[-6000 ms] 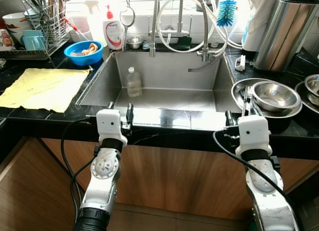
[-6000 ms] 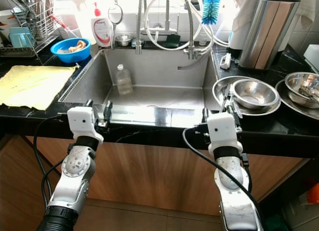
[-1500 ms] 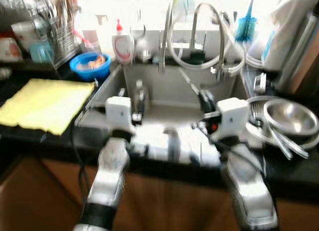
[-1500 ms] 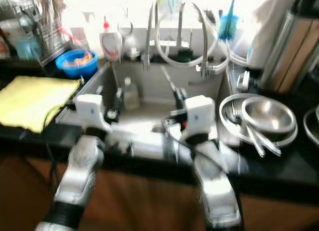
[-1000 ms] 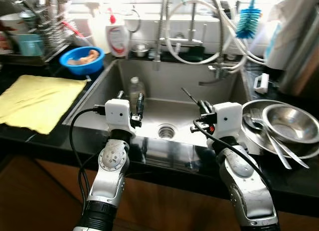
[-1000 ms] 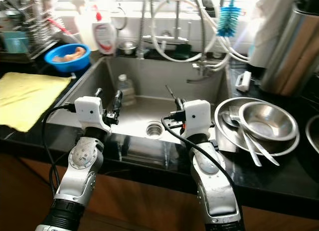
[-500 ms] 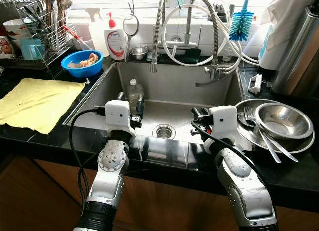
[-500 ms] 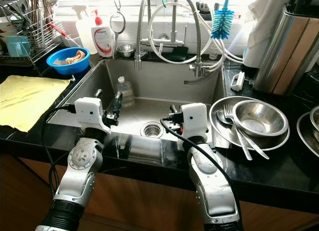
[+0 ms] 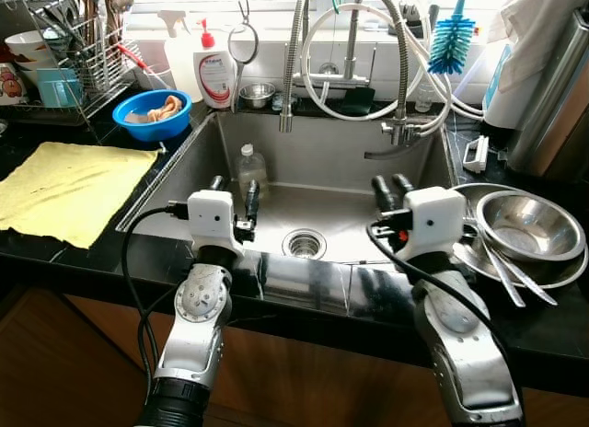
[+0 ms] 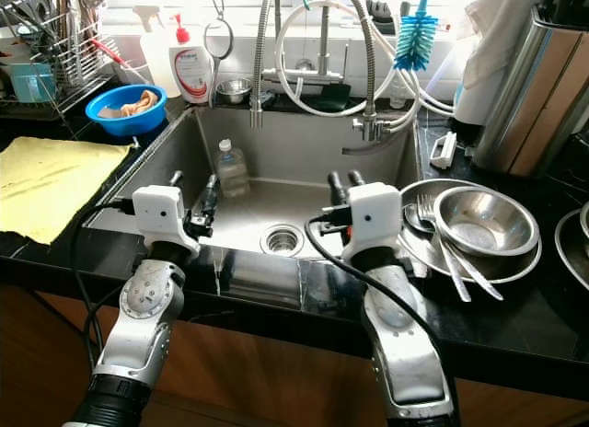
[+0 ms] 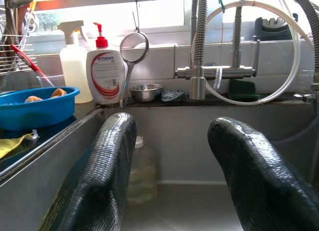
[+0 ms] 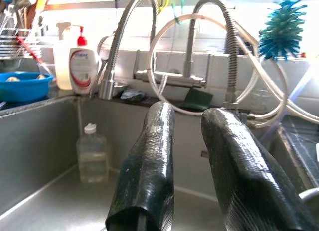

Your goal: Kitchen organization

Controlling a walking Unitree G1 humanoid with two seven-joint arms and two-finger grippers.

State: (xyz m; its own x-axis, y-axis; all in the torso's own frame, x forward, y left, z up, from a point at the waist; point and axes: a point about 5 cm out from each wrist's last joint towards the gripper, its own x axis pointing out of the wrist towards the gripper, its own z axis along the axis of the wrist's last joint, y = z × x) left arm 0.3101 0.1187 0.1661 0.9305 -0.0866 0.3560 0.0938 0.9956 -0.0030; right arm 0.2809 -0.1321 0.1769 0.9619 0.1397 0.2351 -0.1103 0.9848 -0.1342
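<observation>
2 tools hover over the sink (image 9: 184, 174) front edge, both empty: left tool (image 9: 232, 190) spread wide, right tool (image 9: 392, 188) parted narrowly. Plastic bottle (image 9: 247, 167) stands upright at the basin's back-left, likely the target. Risks: faucet hoses (image 9: 368, 59) snag an arm; slick bottle tips; stacked bowls (image 9: 525, 226) on the right surface get elbowed.

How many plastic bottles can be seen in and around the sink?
3: a clear bottle standing inside the sink at its back left, and a white soap pump bottle beside a translucent spray bottle on the ledge behind. Others may be hidden.
</observation>
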